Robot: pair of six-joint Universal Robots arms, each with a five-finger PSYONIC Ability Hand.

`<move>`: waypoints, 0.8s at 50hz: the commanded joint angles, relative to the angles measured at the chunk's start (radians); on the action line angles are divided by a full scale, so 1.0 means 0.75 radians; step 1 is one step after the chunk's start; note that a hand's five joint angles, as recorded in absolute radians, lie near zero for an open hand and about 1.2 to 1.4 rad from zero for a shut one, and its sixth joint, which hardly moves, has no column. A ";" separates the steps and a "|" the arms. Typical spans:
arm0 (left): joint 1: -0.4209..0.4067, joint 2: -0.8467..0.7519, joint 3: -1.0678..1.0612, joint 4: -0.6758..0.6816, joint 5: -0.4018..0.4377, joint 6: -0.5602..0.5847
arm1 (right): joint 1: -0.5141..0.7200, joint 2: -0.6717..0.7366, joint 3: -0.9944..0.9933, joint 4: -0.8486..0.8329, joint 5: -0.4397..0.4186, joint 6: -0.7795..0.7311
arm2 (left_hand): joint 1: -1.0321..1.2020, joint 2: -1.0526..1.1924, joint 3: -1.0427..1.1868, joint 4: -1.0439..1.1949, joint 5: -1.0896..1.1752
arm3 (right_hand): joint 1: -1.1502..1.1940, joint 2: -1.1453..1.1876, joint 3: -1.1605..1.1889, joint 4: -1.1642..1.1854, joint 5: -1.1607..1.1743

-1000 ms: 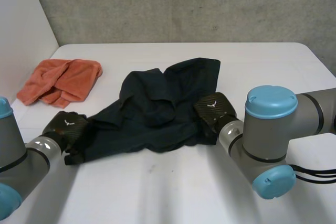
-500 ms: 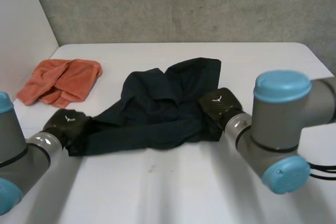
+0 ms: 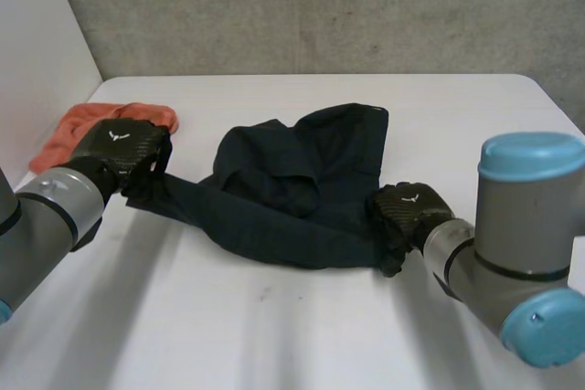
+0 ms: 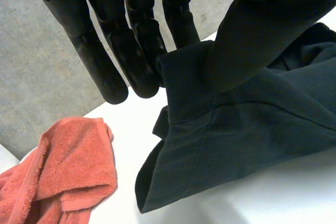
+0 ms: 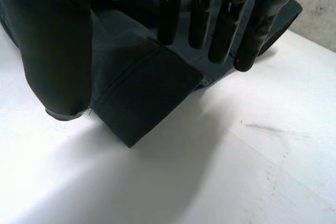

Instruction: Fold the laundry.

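A dark navy garment (image 3: 292,189) lies crumpled on the white table (image 3: 302,335), drawn out into a band towards both hands. My left hand (image 3: 119,148) is at its left corner, lifted off the table. In the left wrist view straight fingers (image 4: 105,51) and the thumb pinch that corner of the garment (image 4: 236,140), which hangs down from them. My right hand (image 3: 407,212) is at the garment's front right corner. Its fingers (image 5: 199,14) are straight and apart from the thumb, above the hemmed corner (image 5: 142,98) lying flat on the table.
An orange towel (image 3: 78,121) lies bunched at the table's far left, partly behind my left hand and close below it (image 4: 68,171). A grey wall runs along the table's back and a white wall stands at the left.
My left hand closed on the garment's left corner, then lifted it up and back towards the towel. My right hand slid towards the front right and opened. The garment is stretched wider.
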 commanded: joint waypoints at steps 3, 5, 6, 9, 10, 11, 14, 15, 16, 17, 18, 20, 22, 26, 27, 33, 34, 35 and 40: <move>-0.007 -0.005 0.049 -0.017 0.000 -0.048 | 0.040 0.081 0.017 -0.176 0.008 0.008 | 0.354 0.276 0.280 0.267 0.345 | 0.094 0.014 0.023 0.028 0.028; -0.007 -0.005 0.057 -0.019 0.000 -0.062 | 0.046 0.110 0.001 -0.191 0.008 0.006 | 0.354 0.276 0.280 0.267 0.345 | 0.109 0.030 0.039 0.044 0.043; -0.007 -0.005 0.068 -0.023 0.000 -0.078 | 0.053 0.134 -0.014 -0.201 0.010 0.006 | 0.354 0.276 0.280 0.267 0.345 | 0.137 0.057 0.066 0.071 0.070; -0.007 -0.005 0.080 -0.029 0.000 -0.109 | 0.063 0.165 -0.040 -0.205 0.010 0.006 | 0.354 0.276 0.280 0.267 0.345 | 0.308 0.229 0.238 0.242 0.242; -0.007 -0.005 0.088 -0.033 0.000 -0.129 | 0.071 0.181 -0.059 -0.207 0.010 0.006 | 0.354 0.276 0.280 0.267 0.345 | 0.646 0.567 0.576 0.581 0.580; -0.009 -0.003 0.092 -0.035 0.000 -0.137 | 0.073 0.190 -0.067 -0.209 0.010 0.008 | 0.354 0.276 0.280 0.267 0.345 | 0.863 0.783 0.792 0.797 0.797; -0.018 -0.003 0.107 -0.037 0.000 -0.164 | 0.073 0.188 -0.110 -0.201 0.016 0.006 | 0.354 0.276 0.280 0.267 0.345 | 1.333 1.254 1.263 1.267 1.267; -0.022 -0.001 0.111 -0.039 0.000 -0.168 | 0.073 0.184 -0.118 -0.195 0.018 0.006 | 0.354 0.276 0.280 0.267 0.345 | 1.333 1.254 1.263 1.268 1.267; -0.026 0.003 0.115 -0.039 0.000 -0.170 | 0.067 0.178 -0.128 -0.191 0.016 0.004 | 0.354 0.276 0.280 0.267 0.345 | 1.333 1.254 1.263 1.268 1.267; -0.030 0.005 0.119 -0.039 0.000 -0.172 | 0.063 0.167 -0.139 -0.181 0.016 -0.004 | 0.354 0.276 0.280 0.267 0.345 | 1.333 1.254 1.263 1.268 1.267; -0.036 0.017 0.129 -0.039 0.000 -0.172 | 0.061 0.141 -0.145 -0.154 0.012 -0.020 | 0.354 0.276 0.280 0.267 0.345 | 1.333 1.254 1.263 1.268 1.267; -0.040 0.030 0.143 -0.041 -0.002 -0.172 | 0.057 0.076 -0.153 -0.107 0.010 -0.041 | 0.354 0.276 0.280 0.267 0.345 | 1.333 1.254 1.263 1.268 1.267; -0.038 0.087 0.170 -0.048 -0.002 -0.172 | 0.051 -0.085 -0.183 -0.013 0.006 -0.110 | 0.354 0.276 0.280 0.267 0.345 | 1.333 1.254 1.263 1.268 1.267; -0.024 0.193 0.213 -0.066 -0.002 -0.174 | 0.006 -0.315 -0.292 0.181 0.006 -0.294 | 0.354 0.276 0.280 0.267 0.345 | 1.333 1.254 1.263 1.268 1.267; -0.024 0.207 0.223 -0.070 -0.002 -0.176 | -0.013 -0.346 -0.316 0.212 0.010 -0.327 | 0.354 0.276 0.280 0.267 0.345 | 1.333 1.254 1.263 1.268 1.267; -0.028 0.350 0.289 -0.082 -0.008 -0.176 | -0.066 -0.461 -0.598 0.392 0.018 -0.450 | 0.354 0.276 0.280 0.267 0.345 | 1.333 1.254 1.263 1.268 1.267; -0.024 0.365 0.291 -0.082 -0.010 -0.178 | -0.070 -0.469 -0.631 0.423 0.018 -0.450 | 0.354 0.276 0.280 0.267 0.345 | 1.333 1.254 1.263 1.268 1.267; -0.022 0.377 0.295 -0.082 -0.010 -0.176 | -0.068 -0.465 -0.662 0.457 0.016 -0.450 | 0.354 0.276 0.280 0.267 0.345 | 1.333 1.254 1.263 1.268 1.267; -0.026 0.390 0.301 -0.084 -0.010 -0.176 | -0.076 -0.410 -0.773 0.607 -0.003 -0.454 | 0.354 0.276 0.280 0.267 0.345 | 1.333 1.254 1.263 1.268 1.267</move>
